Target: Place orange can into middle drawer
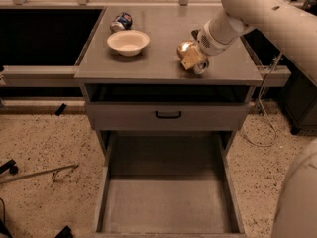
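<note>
cans [185, 49] [121, 21] 2 | bowl [128, 41] 1 | drawers [168, 205] [129, 117] 2 | pincer [192, 60] 1, over tabletop [158, 63]

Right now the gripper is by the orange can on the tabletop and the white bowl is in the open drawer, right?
No. In the camera view the white bowl is on the tabletop too. The gripper is by the orange can.

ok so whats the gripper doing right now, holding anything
gripper: closed on the orange can, at the right side of the cabinet top
</note>
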You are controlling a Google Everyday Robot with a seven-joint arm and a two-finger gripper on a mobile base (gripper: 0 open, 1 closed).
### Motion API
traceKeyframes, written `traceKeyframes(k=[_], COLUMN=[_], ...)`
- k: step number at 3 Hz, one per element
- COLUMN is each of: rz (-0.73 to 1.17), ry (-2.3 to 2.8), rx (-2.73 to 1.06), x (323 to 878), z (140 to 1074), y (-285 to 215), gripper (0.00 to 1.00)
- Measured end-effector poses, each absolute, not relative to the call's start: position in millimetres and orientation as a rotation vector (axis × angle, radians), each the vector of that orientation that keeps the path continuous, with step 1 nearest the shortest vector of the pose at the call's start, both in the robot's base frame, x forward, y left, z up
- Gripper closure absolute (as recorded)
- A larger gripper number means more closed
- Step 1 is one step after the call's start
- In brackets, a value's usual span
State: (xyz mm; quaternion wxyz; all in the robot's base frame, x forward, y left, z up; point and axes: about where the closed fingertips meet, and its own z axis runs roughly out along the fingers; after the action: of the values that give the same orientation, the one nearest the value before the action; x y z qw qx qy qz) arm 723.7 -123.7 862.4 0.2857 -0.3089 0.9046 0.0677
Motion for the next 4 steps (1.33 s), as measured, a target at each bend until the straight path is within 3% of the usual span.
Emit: traceKeyframes(k=[1, 3, 4], rz=[0.289, 0.537, 0.537], ry=[2.385, 2.337, 2.337], rx=[-0.887, -1.130, -1.130], x=[680, 564, 564], z=[883, 888, 888], y=[-138, -139, -139], gripper=[1.00, 1.00, 1.00])
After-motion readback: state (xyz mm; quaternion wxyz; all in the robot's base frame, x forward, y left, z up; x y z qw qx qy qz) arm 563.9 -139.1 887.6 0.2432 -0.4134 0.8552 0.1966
